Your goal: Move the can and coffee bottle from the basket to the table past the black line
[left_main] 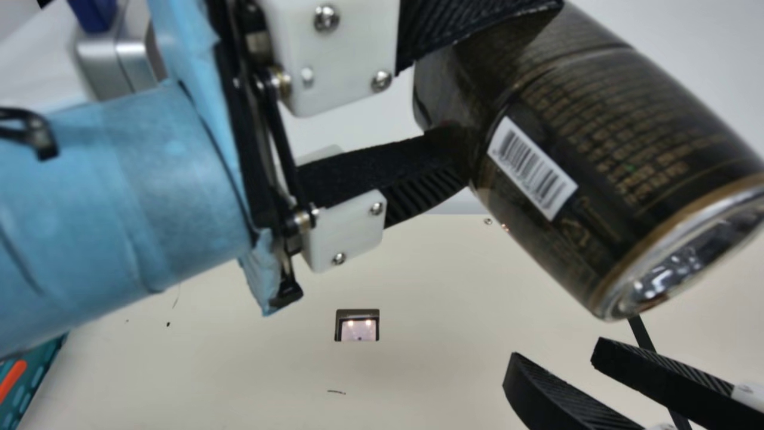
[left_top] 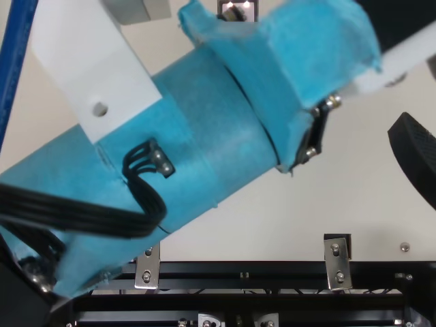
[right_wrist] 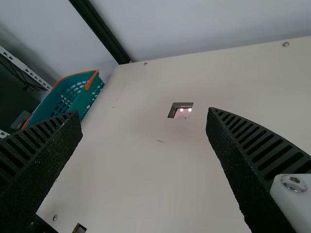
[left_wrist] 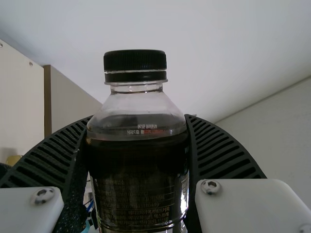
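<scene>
Coffee bottle (left_main: 555, 137), black-capped, tilted: gripped by left end effector (left_main: 477, 89) above counter (left_main: 239, 358). Right end effector (left_main: 557, 351): spread apart, at right. Teal, orange-trimmed basket (left_main: 36, 379): left. Black line (left_main: 642, 335): right.

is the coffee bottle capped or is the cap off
Capped: in the left wrist view, a black ribbed cap sits on the neck of the coffee bottle. How tightly it is screwed on, I cannot tell.
</scene>
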Robot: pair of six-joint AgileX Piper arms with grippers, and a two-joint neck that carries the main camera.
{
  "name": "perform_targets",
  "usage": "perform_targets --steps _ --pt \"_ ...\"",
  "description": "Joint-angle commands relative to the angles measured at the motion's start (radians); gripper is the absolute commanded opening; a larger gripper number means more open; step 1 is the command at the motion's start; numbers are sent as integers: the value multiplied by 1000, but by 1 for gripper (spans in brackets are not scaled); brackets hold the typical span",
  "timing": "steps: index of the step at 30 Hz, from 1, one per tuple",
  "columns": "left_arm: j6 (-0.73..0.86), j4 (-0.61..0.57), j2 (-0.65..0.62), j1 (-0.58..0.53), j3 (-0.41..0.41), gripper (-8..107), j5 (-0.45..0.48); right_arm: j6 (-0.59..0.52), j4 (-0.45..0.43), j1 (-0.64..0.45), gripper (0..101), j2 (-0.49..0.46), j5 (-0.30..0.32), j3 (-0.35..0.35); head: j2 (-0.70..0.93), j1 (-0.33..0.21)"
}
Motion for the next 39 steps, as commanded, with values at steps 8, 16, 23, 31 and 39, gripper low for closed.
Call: perform_targets --steps 8,16,23,31,39 --pt "0 0 0 0 0 10 0 0 0 0 101 0 0 0 -10 -31" --pt "38 -34 -2 24 14 10 4 0 0 0 101 0 0 0 -10 -31" --pt "100 -106 -22 135 67 10 36 0 0 0 101 0 0 0 -10 -31" --pt "279 -273 -67 302 182 10 133 0 0 0 101 0 0 0 -10 -31" --pt "583 -477 -90 488 346 10 317 0 0 0 101 0 0 0 -10 -31"
